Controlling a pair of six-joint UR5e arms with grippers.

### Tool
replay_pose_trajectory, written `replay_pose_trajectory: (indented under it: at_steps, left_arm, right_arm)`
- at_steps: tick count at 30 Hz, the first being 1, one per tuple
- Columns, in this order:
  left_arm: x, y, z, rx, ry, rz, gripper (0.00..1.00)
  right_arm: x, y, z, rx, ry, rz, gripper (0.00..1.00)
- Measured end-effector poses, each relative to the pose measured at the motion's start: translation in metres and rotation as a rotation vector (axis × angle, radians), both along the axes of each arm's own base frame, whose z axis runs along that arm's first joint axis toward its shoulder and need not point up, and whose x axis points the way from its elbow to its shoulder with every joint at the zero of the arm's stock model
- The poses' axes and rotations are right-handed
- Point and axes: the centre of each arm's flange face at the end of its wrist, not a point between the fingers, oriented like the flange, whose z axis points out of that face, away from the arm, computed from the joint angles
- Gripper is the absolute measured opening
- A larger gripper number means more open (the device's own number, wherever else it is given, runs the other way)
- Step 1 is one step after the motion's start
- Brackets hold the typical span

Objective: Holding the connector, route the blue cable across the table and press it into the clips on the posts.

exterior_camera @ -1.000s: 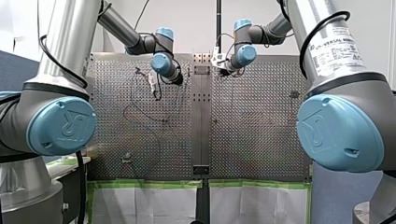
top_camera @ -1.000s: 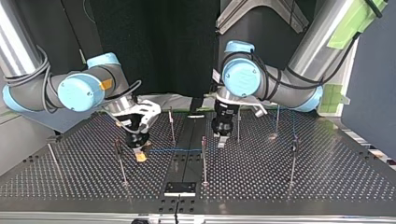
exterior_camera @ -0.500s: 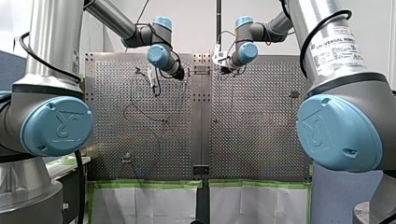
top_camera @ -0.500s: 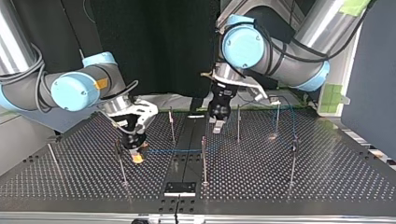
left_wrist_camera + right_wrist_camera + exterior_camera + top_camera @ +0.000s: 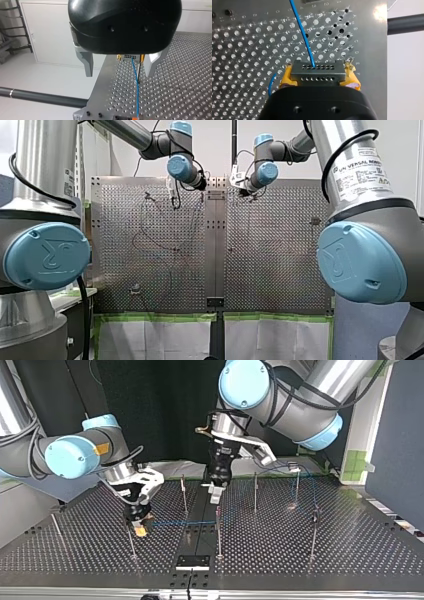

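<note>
Wide across the top view lies the perforated table (image 5: 325, 555), thin posts (image 5: 218, 535) standing upright on it. Our right arm (image 5: 75, 455) comes in at that view's left, our left arm (image 5: 290, 405) at its right, reaching past the middle. Our left gripper (image 5: 216, 494) hangs above the table's centre strip, toward the far edge. Its two grey fingers (image 5: 87, 63) are spread wide, clear of the blue cable (image 5: 137, 97) on the table ahead of them. Our right gripper (image 5: 140, 527) is low over the table beside a near-left post, its yellow pads (image 5: 285, 78) pinching the dark connector (image 5: 317, 72) from both sides. The blue cable leaves the connector and runs right, just above the table, to the middle post, then shows again among the far-right posts. In the right wrist view it rises from the connector's row of small holes.
</note>
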Motion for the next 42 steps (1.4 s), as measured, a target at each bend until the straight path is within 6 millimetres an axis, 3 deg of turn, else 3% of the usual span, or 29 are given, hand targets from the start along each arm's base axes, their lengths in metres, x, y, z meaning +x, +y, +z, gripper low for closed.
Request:
replay_pose_trajectory:
  at_steps: [21,32,42]
  left_arm:
    - [-0.005,-0.090,-0.018,0.028,0.054,0.012,1.00]
    - [0.060,-0.081,-0.031,0.025,0.058,0.099,1.00]
    - [0.099,-0.087,-0.032,-0.007,0.016,0.104,1.00]
  right_arm:
    - [0.001,0.002,0.002,-0.003,0.002,0.002,0.00]
    - [0.000,0.002,0.003,-0.006,0.001,0.002,0.00]
    - [0.000,0.003,0.004,-0.006,0.000,0.003,0.00]
